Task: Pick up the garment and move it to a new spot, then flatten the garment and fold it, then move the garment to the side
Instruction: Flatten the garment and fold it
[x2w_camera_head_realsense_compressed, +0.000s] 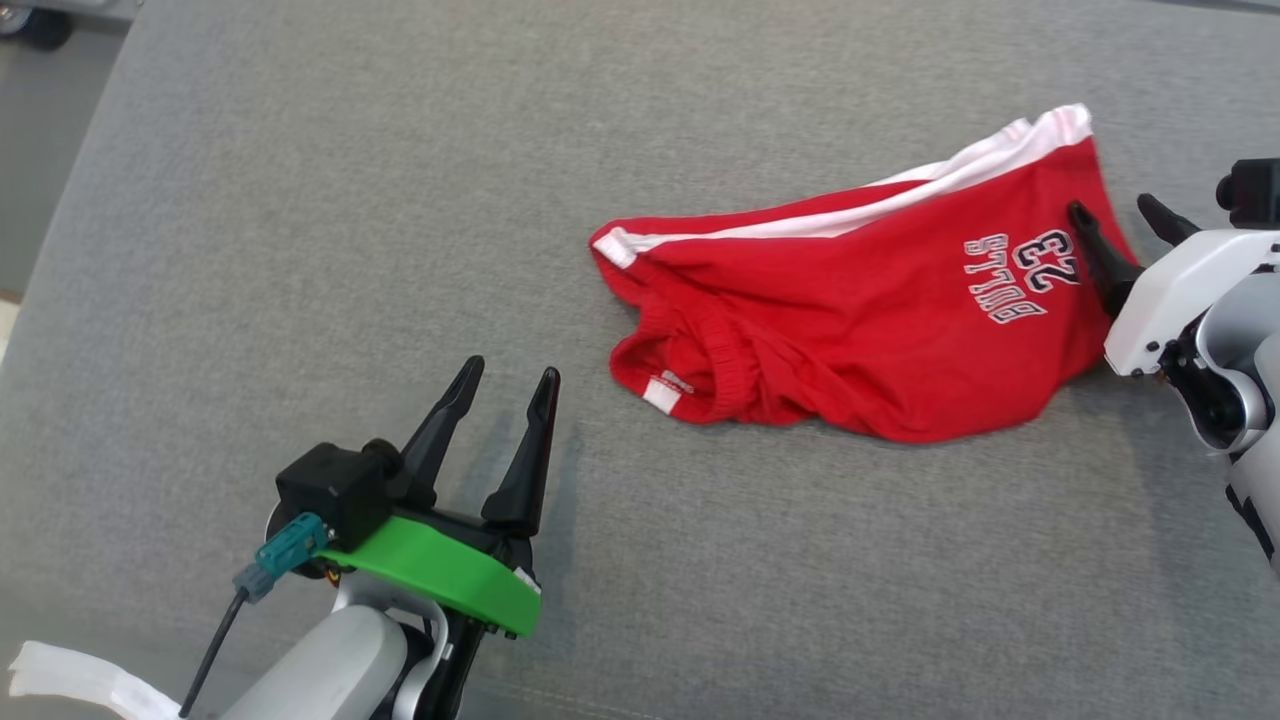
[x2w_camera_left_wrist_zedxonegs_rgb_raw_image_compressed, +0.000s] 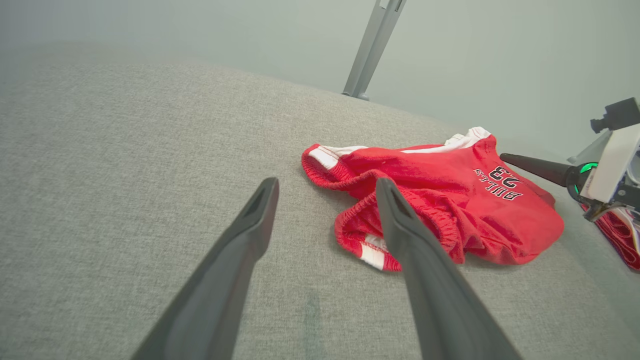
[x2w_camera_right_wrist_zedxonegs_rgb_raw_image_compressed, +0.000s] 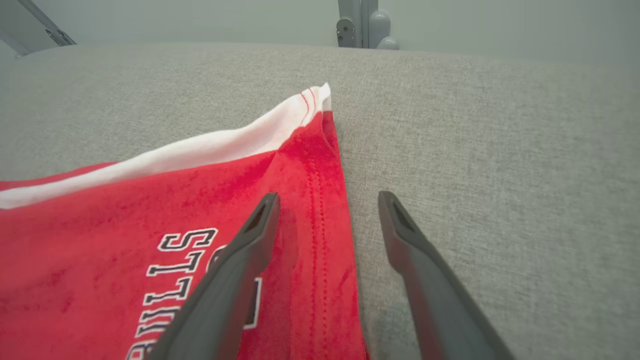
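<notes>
The garment (x2w_camera_head_realsense_compressed: 860, 310) is a pair of red shorts with a white side stripe and "BULLS 23" lettering, lying rumpled on the grey fabric surface (x2w_camera_head_realsense_compressed: 300, 250), right of centre. My right gripper (x2w_camera_head_realsense_compressed: 1115, 212) stands open at the garment's right hem, one finger over the cloth and one over bare surface; in the right wrist view that hem edge (x2w_camera_right_wrist_zedxonegs_rgb_raw_image_compressed: 340, 210) runs between its fingers (x2w_camera_right_wrist_zedxonegs_rgb_raw_image_compressed: 327, 200). My left gripper (x2w_camera_head_realsense_compressed: 510, 375) is open, empty, a short way left of the elastic waistband (x2w_camera_left_wrist_zedxonegs_rgb_raw_image_compressed: 360, 235), which lies just past its fingertips (x2w_camera_left_wrist_zedxonegs_rgb_raw_image_compressed: 325, 185).
The grey surface stretches wide to the left and front of the garment. A grey metal post (x2w_camera_left_wrist_zedxonegs_rgb_raw_image_compressed: 372, 47) rises behind the surface's far edge. More red cloth (x2w_camera_left_wrist_zedxonegs_rgb_raw_image_compressed: 620, 237) shows beneath the right arm in the left wrist view.
</notes>
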